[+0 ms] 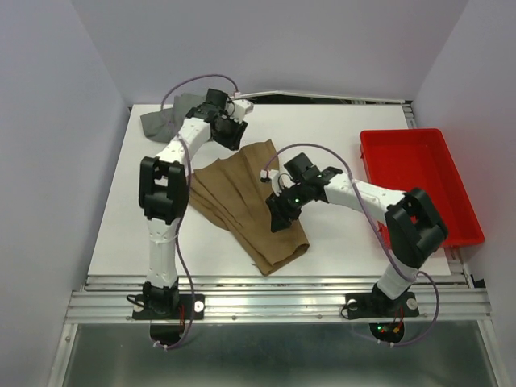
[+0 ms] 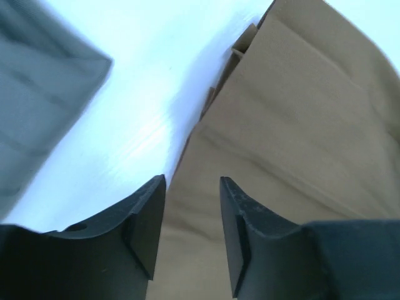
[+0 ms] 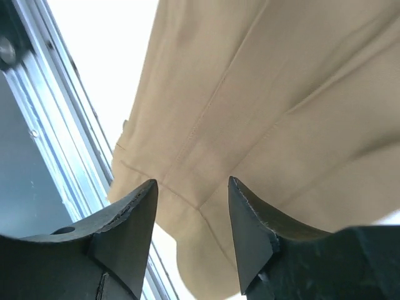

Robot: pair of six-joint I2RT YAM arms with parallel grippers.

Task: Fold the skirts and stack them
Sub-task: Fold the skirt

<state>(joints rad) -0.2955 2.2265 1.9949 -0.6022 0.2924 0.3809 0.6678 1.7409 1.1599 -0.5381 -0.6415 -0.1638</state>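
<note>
Right now both arms were over the tan skirt [image 1: 242, 201], which lay spread and rumpled mid-table, one end toward the near rail [image 1: 274, 302] and the other toward the back. The left gripper [image 2: 192, 212] sat at the far end, jaws parted with nothing between them, low over the cloth just beside its stepped, pleated side edge. The right gripper [image 3: 192, 212] sat over the near part, also parted and empty, with a stitched seam and a hemmed edge running under it. I couldn't tell if either set of tips touched the fabric. My read was that this was the grab for the first fold, with nothing folded or stacked yet. To do it well, each gripper should come down on an edge or corner rather than mid-panel, pinch all the layers there, and match the other's height. Both should then lift only enough to clear and carry the cloth over together so it doesn't twist. On edges, the near end lay close to the rail, so pulling toward the front would likely drag cloth off the table [image 1: 121, 234]. The grey skirt [image 1: 161, 121] lay in the far left corner, near the left arm but apart from the tan one. The red bin [image 1: 403, 133] stood well apart on the right. White tabletop showed on both sides of the skirt, with more on the left.
</note>
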